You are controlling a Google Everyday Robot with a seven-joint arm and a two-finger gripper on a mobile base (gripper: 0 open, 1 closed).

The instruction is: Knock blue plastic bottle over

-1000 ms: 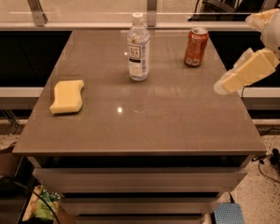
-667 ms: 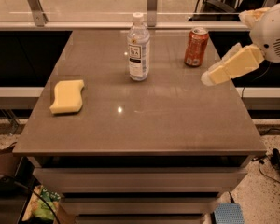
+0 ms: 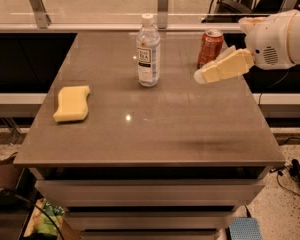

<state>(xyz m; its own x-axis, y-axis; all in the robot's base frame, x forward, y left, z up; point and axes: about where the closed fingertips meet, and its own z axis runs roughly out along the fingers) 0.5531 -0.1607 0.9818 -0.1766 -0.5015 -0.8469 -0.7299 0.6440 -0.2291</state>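
An upright blue plastic bottle [image 3: 148,54] stands on the counter [image 3: 165,129], apart from the hovering tool [image 3: 204,75] at its right, grip state indiscernible.

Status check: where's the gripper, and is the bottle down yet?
Gripper right of blue plastic bottle, no contact. Bottle upright. Soda can close behind gripper.

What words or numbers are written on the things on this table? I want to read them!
Clear bluish plastic bottle, white label: dark print, too blurred to read.
Orange-red soda can: markings too blurred to read.
Yellow sponge: no writing.
Gripper, hovering right of the bottle, before the can: no writing.
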